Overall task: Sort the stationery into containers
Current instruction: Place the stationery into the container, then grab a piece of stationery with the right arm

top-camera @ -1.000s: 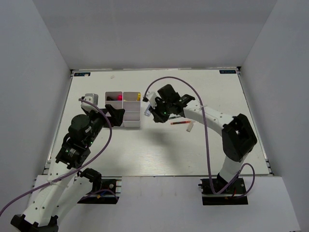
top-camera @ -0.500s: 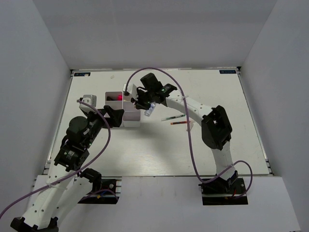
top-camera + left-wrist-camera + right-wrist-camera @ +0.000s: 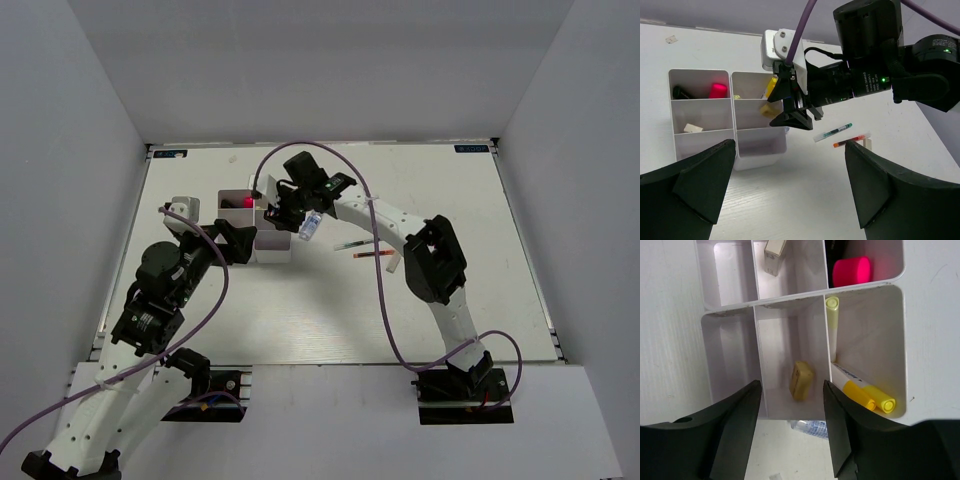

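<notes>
The white box [image 3: 272,250] has several cells. My right gripper [image 3: 284,212] hovers over it, open and empty [image 3: 791,407]. Below its jaws a small yellow piece [image 3: 801,380] lies tilted in a middle cell. Two yellow-ended markers [image 3: 862,396] lie in the neighbouring cell. A pink-ended item [image 3: 852,270] and a small white block [image 3: 774,251] sit in other cells. A green pen [image 3: 352,243], a red pen [image 3: 374,254] and a white stick [image 3: 393,264] lie on the table right of the box. My left gripper [image 3: 790,192] is open and empty, high at the box's near-left side [image 3: 236,243].
A clear, blue-printed bottle [image 3: 832,427] lies by the box's right wall. The small grey-white block [image 3: 185,207] left of the box is part of the left arm. The right arm [image 3: 400,225] arches over the pens. White walls enclose the table.
My right gripper has swung left from beside the box's right edge to above its cells. The left arm has barely moved.
</notes>
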`<state>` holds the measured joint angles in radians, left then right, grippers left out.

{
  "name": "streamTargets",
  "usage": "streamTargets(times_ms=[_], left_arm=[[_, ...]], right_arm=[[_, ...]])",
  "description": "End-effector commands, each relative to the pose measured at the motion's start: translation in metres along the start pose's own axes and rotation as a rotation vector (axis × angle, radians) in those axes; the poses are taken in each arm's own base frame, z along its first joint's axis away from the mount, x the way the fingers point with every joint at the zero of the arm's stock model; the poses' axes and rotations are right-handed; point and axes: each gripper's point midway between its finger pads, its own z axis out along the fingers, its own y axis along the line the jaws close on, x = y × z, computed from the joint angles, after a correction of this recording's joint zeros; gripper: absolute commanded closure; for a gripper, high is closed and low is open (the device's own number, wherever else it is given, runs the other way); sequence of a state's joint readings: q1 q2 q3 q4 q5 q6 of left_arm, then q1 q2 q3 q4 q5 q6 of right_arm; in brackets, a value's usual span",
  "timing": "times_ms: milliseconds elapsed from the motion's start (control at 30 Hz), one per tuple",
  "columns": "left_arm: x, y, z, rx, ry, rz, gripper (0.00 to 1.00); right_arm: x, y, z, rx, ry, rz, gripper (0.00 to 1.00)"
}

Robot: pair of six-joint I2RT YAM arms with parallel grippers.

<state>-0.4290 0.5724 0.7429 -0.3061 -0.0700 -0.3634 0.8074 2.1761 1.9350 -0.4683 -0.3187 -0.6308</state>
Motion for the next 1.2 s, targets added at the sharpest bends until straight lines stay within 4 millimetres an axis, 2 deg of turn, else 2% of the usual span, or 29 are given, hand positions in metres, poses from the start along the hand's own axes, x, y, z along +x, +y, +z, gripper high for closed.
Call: streamTargets(times_ms=[0,133,300,333,367,400,467,500,567,600,633,667,700,733,767,800,833,867,900,933,967,1000,1033,1067,1100,1167], left_arm=[[-0.001,-0.002,0.0,0.019,-0.008,0.011,0.0],[-0.002,-0.004,0.0,0.031,-0.014,0.02,0.0],[-0.004,-0.008,-0.004,0.057,-0.027,0.019,0.0],[-0.008,-0.009,-0.006,0.064,-0.046,0.027,0.0],[-0.008,-0.011,-0.006,0.074,-0.042,0.028,0.0],[-0.006,-0.01,-0.007,0.074,-0.042,0.028,0.0],[-0.009,-0.016,-0.009,0.102,-0.053,0.028,0.0],[-0.008,-0.017,-0.01,0.111,-0.05,0.028,0.0],[-0.004,-0.021,-0.009,0.141,-0.04,0.039,0.07],[-0.005,-0.024,-0.01,0.157,-0.044,0.039,0.1],[-0.006,-0.03,-0.011,0.192,-0.044,0.05,0.15],[-0.003,-0.033,-0.01,0.207,-0.029,0.051,0.3],[0.002,-0.034,-0.007,0.219,-0.017,0.051,0.4],[0.004,-0.038,-0.008,0.244,-0.008,0.062,0.5],[0.008,-0.038,-0.006,0.25,0.01,0.061,0.66],[0.011,-0.042,-0.005,0.264,0.024,0.062,0.7],[0.016,-0.041,-0.002,0.267,0.044,0.07,0.72],[0.019,-0.043,0.0,0.28,0.059,0.07,0.72],[0.023,-0.044,0.001,0.286,0.074,0.069,0.65],[0.027,-0.046,0.003,0.3,0.094,0.068,0.56],[0.031,-0.045,0.007,0.292,0.118,0.066,0.45],[0.035,-0.046,0.008,0.299,0.136,0.064,0.31],[0.035,-0.048,0.009,0.306,0.148,0.063,0.28],[0.037,-0.047,0.011,0.303,0.158,0.062,0.26],[0.041,-0.047,0.012,0.308,0.174,0.061,0.25],[0.042,-0.049,0.012,0.318,0.178,0.06,0.25]], right_arm=[[-0.025,-0.011,-0.006,0.034,-0.059,-0.03,0.41],[-0.036,-0.009,-0.015,0.027,-0.089,-0.014,0.39],[-0.057,-0.004,-0.044,0.033,-0.14,-0.009,0.41],[-0.055,-0.002,-0.044,0.028,-0.136,-0.005,0.44],[-0.07,-0.005,-0.066,0.054,-0.17,-0.015,0.46],[-0.06,-0.001,-0.066,0.049,-0.152,0.0,0.51],[-0.066,-0.001,-0.092,0.096,-0.172,-0.008,0.61],[-0.051,0.006,-0.091,0.087,-0.145,0.009,0.66],[-0.057,-0.002,-0.123,0.156,-0.178,-0.012,0.77],[-0.029,0.011,-0.114,0.127,-0.124,0.013,0.92],[-0.023,0.007,-0.13,0.154,-0.125,0.019,1.0],[-0.015,0.02,-0.137,0.128,-0.127,-0.004,1.0],[0.008,0.032,-0.136,0.102,-0.093,0.01,1.0],[0.005,0.034,-0.151,0.118,-0.113,-0.03,1.0],[0.032,0.04,-0.152,0.105,-0.076,-0.009,1.0],[0.032,0.043,-0.166,0.125,-0.08,-0.075,1.0],[0.059,0.054,-0.173,0.124,-0.038,-0.067,1.0],[0.077,0.052,-0.18,0.157,0.014,-0.065,0.97],[0.083,0.049,-0.194,0.19,0.035,-0.125,0.87],[0.105,0.061,-0.197,0.178,0.083,-0.134,0.64],[0.118,0.061,-0.202,0.186,0.129,-0.152,0.53],[0.134,0.064,-0.219,0.183,0.174,-0.191,0.45],[0.163,0.079,-0.214,0.133,0.238,-0.224,0.35],[0.171,0.082,-0.217,0.114,0.256,-0.283,0.32],[0.189,0.086,-0.221,0.106,0.286,-0.281,0.29],[0.206,0.09,-0.22,0.072,0.322,-0.346,0.28]])
